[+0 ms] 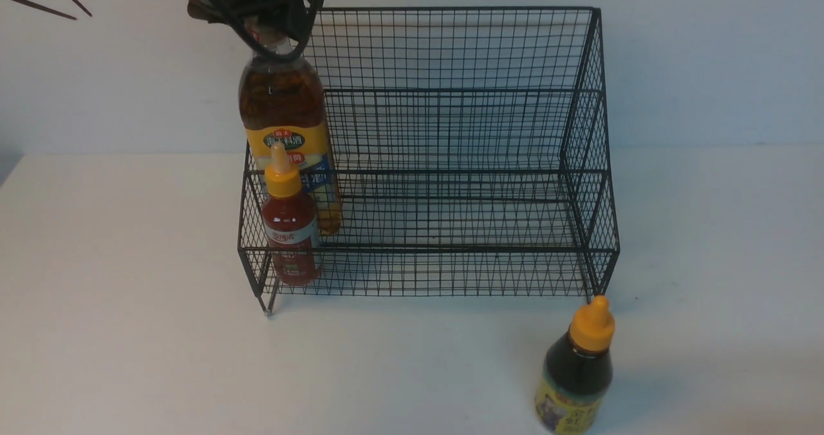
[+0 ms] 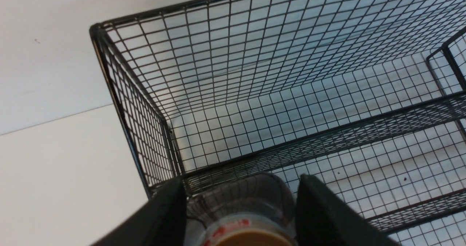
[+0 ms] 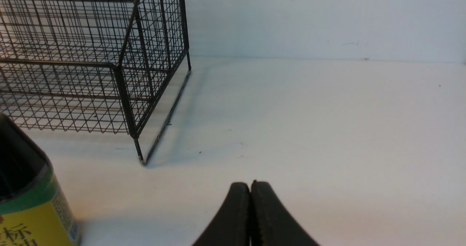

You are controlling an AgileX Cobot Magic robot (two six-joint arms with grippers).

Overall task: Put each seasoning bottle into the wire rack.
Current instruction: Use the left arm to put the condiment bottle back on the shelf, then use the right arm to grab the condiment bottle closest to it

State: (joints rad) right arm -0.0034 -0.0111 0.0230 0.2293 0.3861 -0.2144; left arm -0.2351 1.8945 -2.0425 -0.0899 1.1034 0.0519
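The white table (image 1: 129, 325) lay bare on both sides of the wire rack (image 1: 450, 8), with wide open room to the left, to the right and along the near edge. The black mesh rack stood on short feet close to the back wall, its stepped tiers rising toward the rear. Nearly all of its width to the right of the bottles was unfilled.

The tall amber bottle (image 1: 283, 100) stood upright inside the rack at its left end, close against the left side mesh, on what looked like the tier just behind the front one. The left gripper (image 2: 240, 187) hung over it from above, one finger on each side of the gold cap and neck. Whether the pads pressed the bottle or stood just clear of it could not be told.

The small red bottle (image 1: 291, 229) stood upright in the front tier, directly before the amber one and near the rack's left front corner.

The small dark bottle (image 1: 576, 377) stood upright on the table outside the rack, just before its right front foot.

The right gripper (image 3: 250, 195) sat low over the table to the right of that bottle, fingers pressed together and holding nothing.
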